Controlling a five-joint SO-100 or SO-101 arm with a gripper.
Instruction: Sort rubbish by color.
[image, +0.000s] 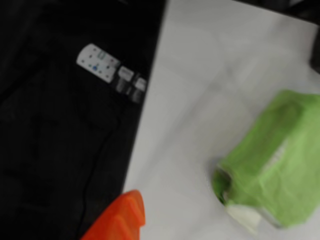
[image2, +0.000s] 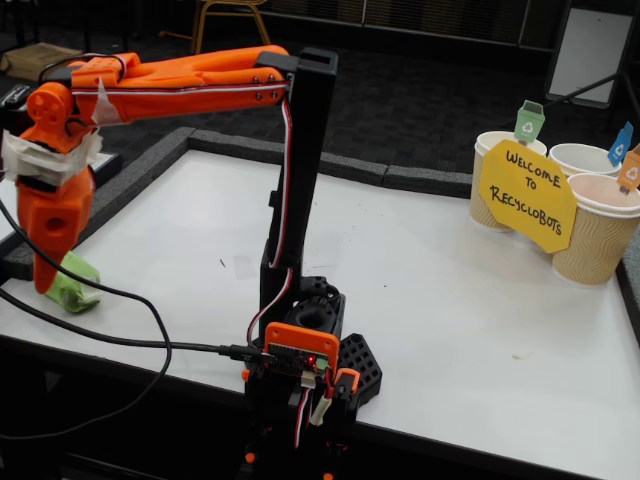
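The light green crumpled lump (image2: 75, 283) lies at the far left edge of the white table (image2: 450, 300) in the fixed view. In the wrist view the green lump (image: 272, 165) fills the right side, with white tape at its lower end. My orange arm reaches left and my gripper (image2: 45, 275) points down, its tip just left of the lump, close to or touching it. Only one orange fingertip (image: 120, 220) shows in the wrist view, left of the lump and apart from it. The orange and light blue lumps are out of view.
Three beige paper cups (image2: 595, 235) with coloured tags and a yellow sign (image2: 527, 195) stand at the back right. The arm's base (image2: 300, 350) sits at the front middle, with black cables (image2: 120, 340) running left. A white power strip (image: 98, 62) lies on the dark floor beyond the table edge.
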